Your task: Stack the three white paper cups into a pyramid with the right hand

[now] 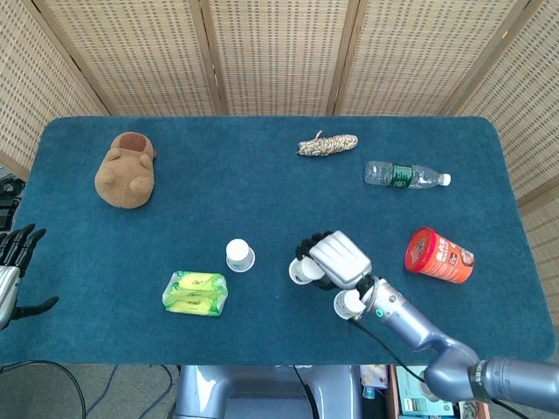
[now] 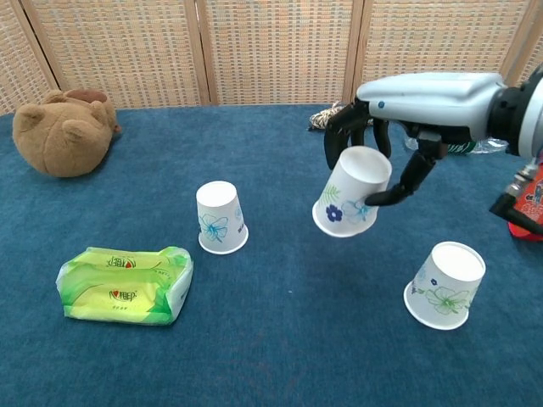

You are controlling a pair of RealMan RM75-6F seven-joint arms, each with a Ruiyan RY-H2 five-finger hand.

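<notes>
Right hand (image 2: pixel 386 127) grips a cup (image 2: pixel 349 194) from above, fingers wrapped round its sides; that cup hangs tilted and clear of the table (image 2: pixel 280 339), mouth down and leftward; a second cup (image 2: pixel 220 217) stands inverted to the left, near a green packet (image 2: pixel 125 285); a third cup (image 2: pixel 445 284) stands inverted lower right, apart from the rest. Left hand (image 1: pixel 10 262) hovers over the table's left edge, fingers spread, holding nothing. A plush bear (image 2: pixel 64 131) lies far left.
</notes>
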